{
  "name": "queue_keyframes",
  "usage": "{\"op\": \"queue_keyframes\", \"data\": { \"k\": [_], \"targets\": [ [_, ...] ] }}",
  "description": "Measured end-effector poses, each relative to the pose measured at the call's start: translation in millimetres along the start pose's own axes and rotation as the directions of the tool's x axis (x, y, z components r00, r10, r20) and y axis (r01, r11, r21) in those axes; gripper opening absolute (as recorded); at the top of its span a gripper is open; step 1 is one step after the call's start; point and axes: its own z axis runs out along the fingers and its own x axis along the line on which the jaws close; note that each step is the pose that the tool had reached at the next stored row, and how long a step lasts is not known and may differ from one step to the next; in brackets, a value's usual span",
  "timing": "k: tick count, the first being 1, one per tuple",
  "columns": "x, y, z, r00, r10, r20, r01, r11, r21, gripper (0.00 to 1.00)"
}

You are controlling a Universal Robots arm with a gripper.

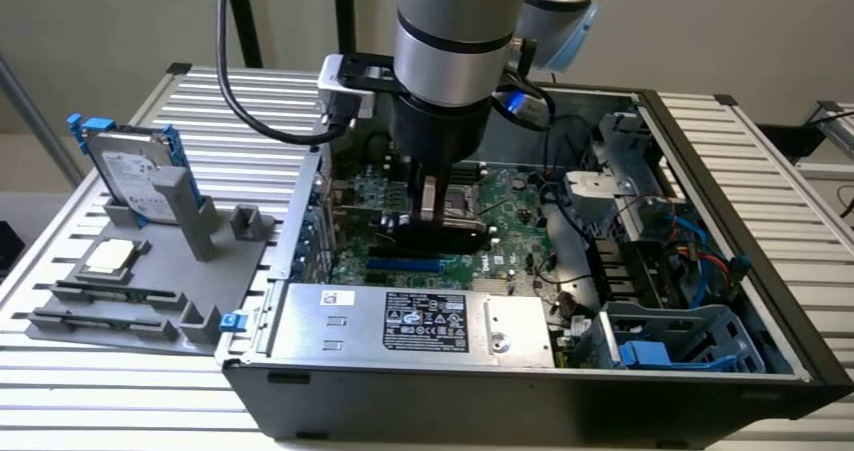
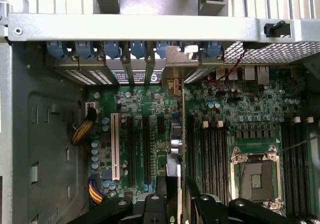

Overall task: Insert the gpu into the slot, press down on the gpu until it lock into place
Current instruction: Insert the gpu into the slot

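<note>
Gripping the gpu [image 1: 443, 236] on edge, my tool [image 2: 178, 205] is closed on it low inside the case. Its long axis runs parallel to the blue slot [image 1: 400, 267], which lies just beside it (toward the power-supply box [image 1: 400, 321]). Seated or not, I cannot tell.

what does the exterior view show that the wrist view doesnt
The exterior view adds the silver power-supply box nearest the camera, the blue drive cage, and a grey fixture beside the case on the exterior view's left, with a hard drive standing in it. The wrist view adds a white slot on the board and the row of blue bracket clips along the case wall. Both share the green motherboard, the CPU socket, and the hand shut on the gpu.
</note>
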Motion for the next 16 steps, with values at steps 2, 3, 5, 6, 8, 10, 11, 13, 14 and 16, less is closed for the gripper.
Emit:
{"op": "queue_keyframes", "data": {
  "k": [2,3,5,6,8,10,11,13,14,16],
  "targets": [
    [0.1,-0.1,0.9,1.0,0.001,-0.0003,-0.001,1.0,-0.0063,0.26],
    [0.1,0.0,1.0,1.0,0.001,-0.0006,-0.001,1.0,-0.0083,0.26],
    [0.1,0.0,1.1,1.0,0.001,-0.0007,-0.001,0.9999,-0.0102,0.26],
    [0.1,-0.1,1.3,1.0,0.001,-0.0005,-0.001,0.9999,-0.0105,0.26],
    [0.1,-0.4,1.4,1.0,0.001,-0.0006,-0.001,0.9999,-0.0116,0.26],
    [-0.1,-0.5,1.8,1.0,0.001,-0.0003,-0.001,0.9999,-0.0119,0.26],
    [-0.2,-0.5,2.1,1.0,0.001,-0.0004,-0.001,0.9999,-0.0122,0.26],
    [-1.0,-0.5,2.7,1.0,0.001,-0.0006,-0.001,0.9999,-0.0128,0.26],
    [-1.5,-0.4,3.1,1.0,0.001,-0.0005,-0.001,0.9999,-0.013,0.26],
    [-2.2,-0.4,3.9,1.0,0.002,-0.0005,-0.002,0.9999,-0.0136,0.26]
  ]
}}
